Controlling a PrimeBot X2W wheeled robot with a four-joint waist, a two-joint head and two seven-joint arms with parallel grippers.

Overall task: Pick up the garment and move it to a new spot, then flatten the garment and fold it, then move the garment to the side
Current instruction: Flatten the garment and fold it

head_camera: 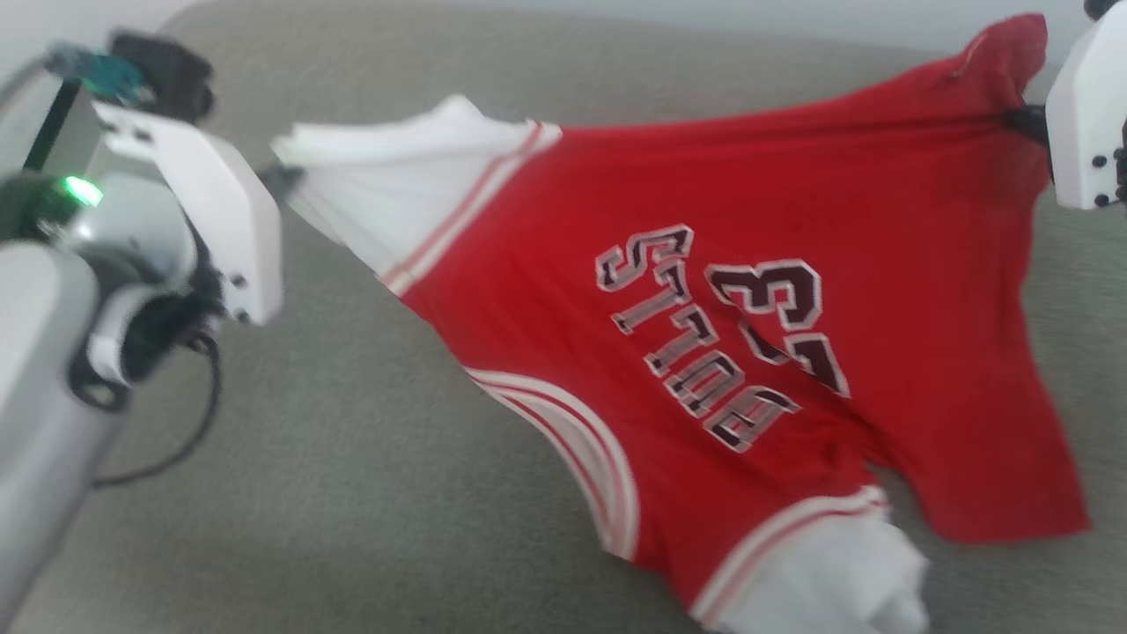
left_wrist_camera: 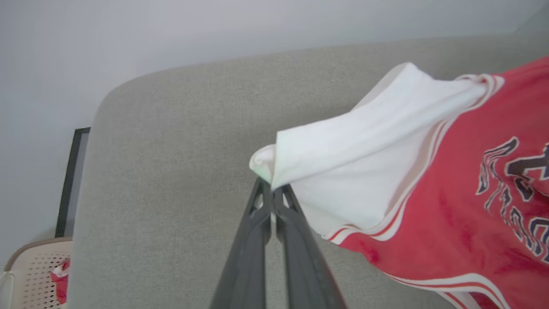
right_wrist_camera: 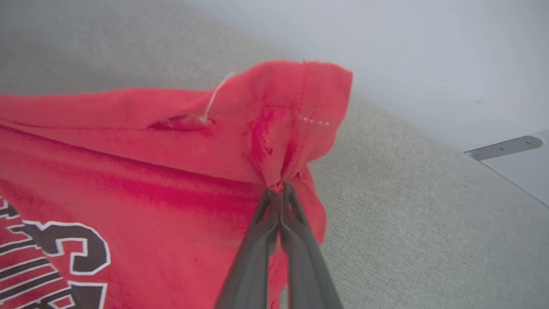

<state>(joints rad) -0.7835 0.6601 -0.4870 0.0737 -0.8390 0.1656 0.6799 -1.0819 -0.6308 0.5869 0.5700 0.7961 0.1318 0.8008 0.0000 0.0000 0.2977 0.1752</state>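
**Item: red jersey shirt, held stretched between two grippers**

Description: The garment [head_camera: 546, 220] is red with white short sleeves. Red-and-white striped trim edges the sleeve seams and the neck opening. Dark lettering and a number, both outlined in white, are on the chest.

Location: It is spread over a grey-beige upholstered surface [head_camera: 352, 493]. Whether its lower edge rests on that surface cannot be told.

Grip: The left gripper [left_wrist_camera: 271, 189] is clenched on the tip of one white sleeve. The right gripper [right_wrist_camera: 281, 189] is clenched on a bunched red hem corner. The cloth is pulled taut between them.

Containers: In the left wrist view a pale perforated basket [left_wrist_camera: 30, 270] stands beside the surface. It holds a red-and-white item [left_wrist_camera: 60, 279] too small to identify.

Orientation: In the head view the taut edge runs from upper left to upper right. The long axis, neck to hem, runs roughly left to right, with the hem to the right. The neck opening and the second sleeve lie at the lower middle. The lettering reads upside down and slanted.
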